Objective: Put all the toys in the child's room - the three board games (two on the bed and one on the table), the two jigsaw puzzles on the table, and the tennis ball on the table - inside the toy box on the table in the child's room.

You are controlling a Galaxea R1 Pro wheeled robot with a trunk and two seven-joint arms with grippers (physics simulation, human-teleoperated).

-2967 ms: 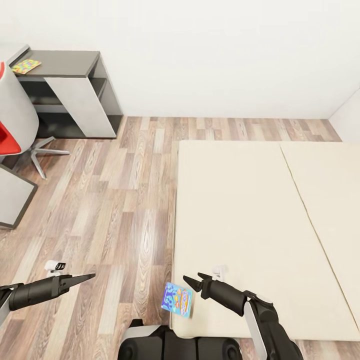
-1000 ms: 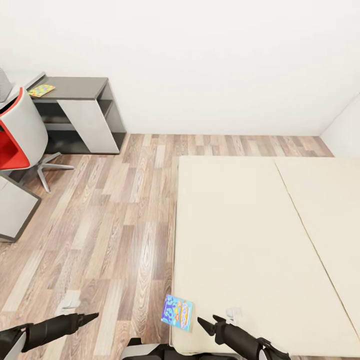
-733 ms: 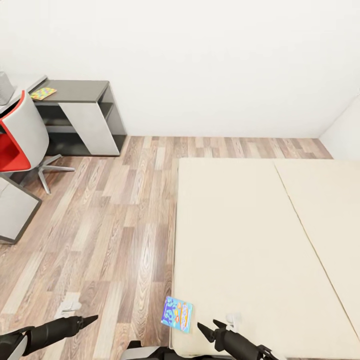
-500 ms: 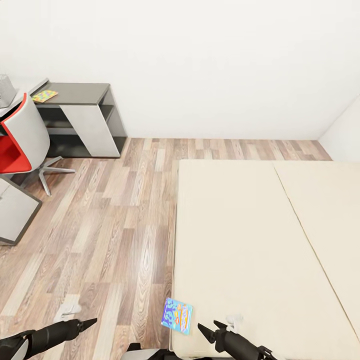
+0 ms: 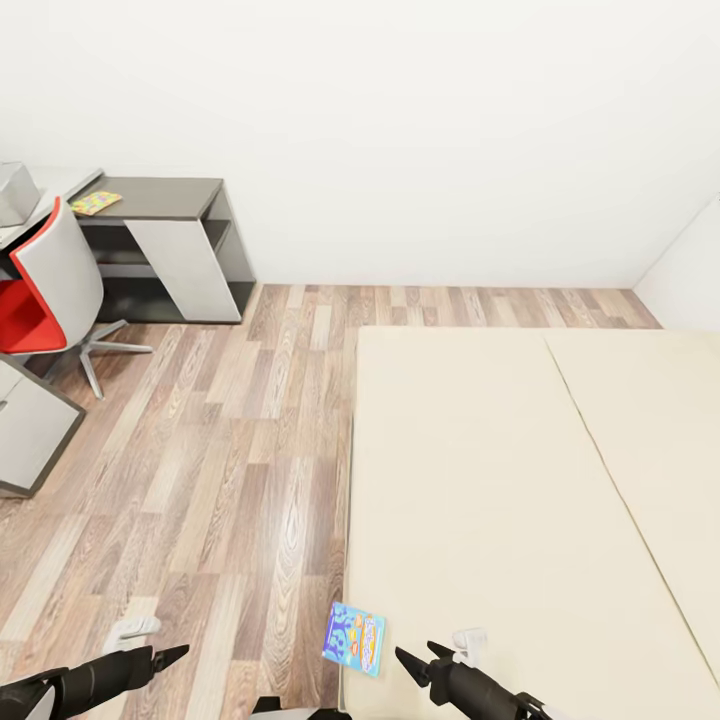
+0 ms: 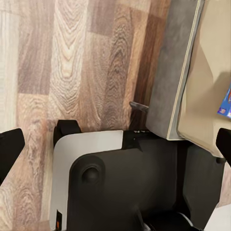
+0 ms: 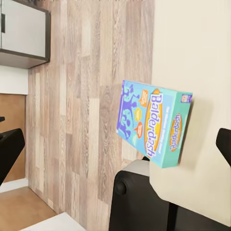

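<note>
A blue board game [image 5: 355, 640] with orange marks lies on the near left corner of the bed [image 5: 500, 470], hanging over its edge. The right wrist view shows the board game [image 7: 154, 122] close up, between the spread fingers of my open right gripper [image 7: 116, 147]. In the head view my right gripper [image 5: 417, 655] sits just right of the box without touching it. My left gripper [image 5: 170, 656] hovers over the floor, open [image 6: 116, 144] and empty. One jigsaw puzzle [image 5: 96, 203] lies on the table's dark-grey section [image 5: 165, 187]. A light-grey toy box [image 5: 14, 192] is cut off at the left edge.
A red and grey swivel chair [image 5: 45, 290] stands by the table. A grey cabinet corner [image 5: 25, 440] juts in at the left. Wood-plank floor [image 5: 240, 430] runs between table and bed. My own dark base [image 6: 115, 187] sits against the bed's corner.
The camera has tilted up, bringing more of the table and the toy box into view. Both arms sit lower in the picture. The blue game has stayed put.
</note>
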